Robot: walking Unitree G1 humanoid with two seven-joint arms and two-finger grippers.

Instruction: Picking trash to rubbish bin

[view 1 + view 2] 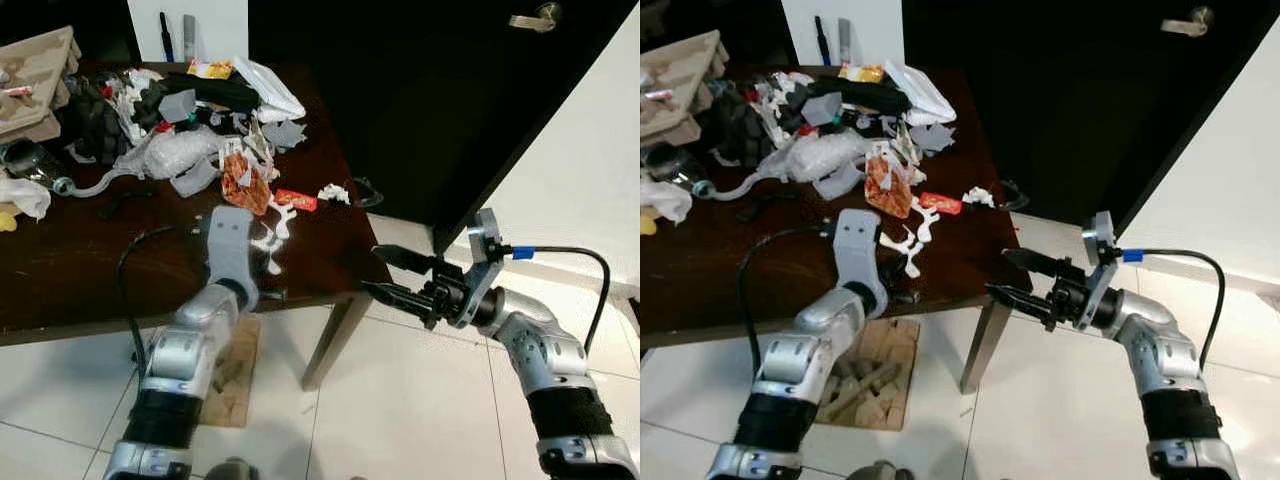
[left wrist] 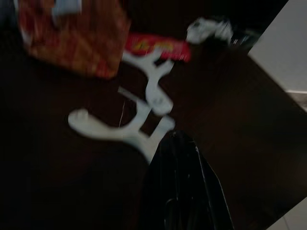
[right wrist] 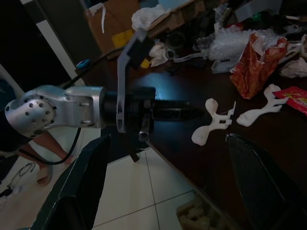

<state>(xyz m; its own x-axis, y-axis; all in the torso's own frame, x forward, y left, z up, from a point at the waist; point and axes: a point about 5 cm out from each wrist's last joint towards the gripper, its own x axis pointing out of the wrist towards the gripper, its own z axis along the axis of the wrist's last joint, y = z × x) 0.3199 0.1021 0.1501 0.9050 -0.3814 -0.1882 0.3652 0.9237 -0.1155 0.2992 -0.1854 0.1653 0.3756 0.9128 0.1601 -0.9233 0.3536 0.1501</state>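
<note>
Nearest you, your left gripper [image 3: 192, 114] reaches over the tabletop [image 1: 60, 270] edge, fingers drawn together with nothing between them, tips right at a white plastic scrap [image 2: 125, 128]. That scrap lies flat near the front edge, its long axis running away from you toward the orange wrapper [image 1: 243, 183]. Your right gripper [image 1: 385, 273] hangs off the tabletop's corner above the floor [image 1: 400, 400], fingers spread and empty. Farther back, a red packet [image 1: 295, 200], then a heap of grey and clear plastic litter [image 1: 185, 140] by the wall. No bin visible, nothing lifted: I'd say you're barely started, nearly all the trash remains.
</note>
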